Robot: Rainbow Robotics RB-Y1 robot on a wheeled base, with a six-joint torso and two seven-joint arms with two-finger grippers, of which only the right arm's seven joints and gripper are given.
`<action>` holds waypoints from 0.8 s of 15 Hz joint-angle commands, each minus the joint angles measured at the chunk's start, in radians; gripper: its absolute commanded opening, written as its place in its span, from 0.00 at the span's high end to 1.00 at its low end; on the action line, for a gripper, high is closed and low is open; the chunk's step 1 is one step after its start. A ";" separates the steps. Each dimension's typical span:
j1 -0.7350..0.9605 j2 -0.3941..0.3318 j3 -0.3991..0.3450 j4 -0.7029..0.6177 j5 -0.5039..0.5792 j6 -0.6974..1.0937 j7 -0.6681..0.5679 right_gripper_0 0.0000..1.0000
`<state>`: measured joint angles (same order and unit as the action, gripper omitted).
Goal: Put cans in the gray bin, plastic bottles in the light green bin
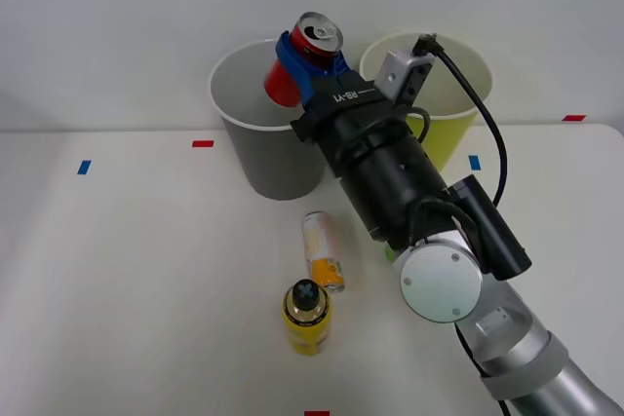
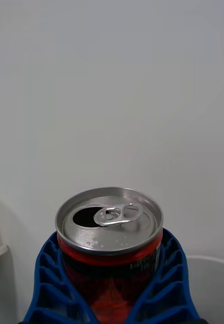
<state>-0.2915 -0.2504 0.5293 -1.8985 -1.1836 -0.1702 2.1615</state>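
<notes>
Now you have the gray bin (image 1: pixel 263 133) on the left, with the red can (image 1: pixel 300 60) clamped upright in your right claw (image 1: pixel 304 65) above its mouth, ready to drop. Right of it, the light green bin (image 1: pixel 453 129) awaits bottles; whatever either bin contains is hidden.

The right arm (image 1: pixel 409 211) covers part of the light green bin (image 1: pixel 470 65), leaving much of its mouth and right wall, and also the near right rim of the gray bin (image 1: pixel 255 143). In the wrist view the blue fingers (image 2: pixel 48 283) wrap the red can (image 2: pixel 109 243), and its lower body is cut off by the picture's edge. The cream-white and orange can's (image 1: pixel 322 250) print is too small to read.
</notes>
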 commanded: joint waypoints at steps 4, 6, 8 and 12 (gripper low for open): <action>-0.215 0.014 -0.005 0.205 -0.024 0.026 -0.015 1.00; -0.268 0.022 -0.005 0.271 -0.024 0.026 -0.015 1.00; -0.327 0.023 -0.005 0.346 -0.024 0.028 -0.015 1.00; -0.393 0.025 -0.003 0.426 -0.024 0.029 -0.015 1.00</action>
<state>-0.6775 -0.2236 0.5257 -1.4808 -1.2073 -0.1412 2.1450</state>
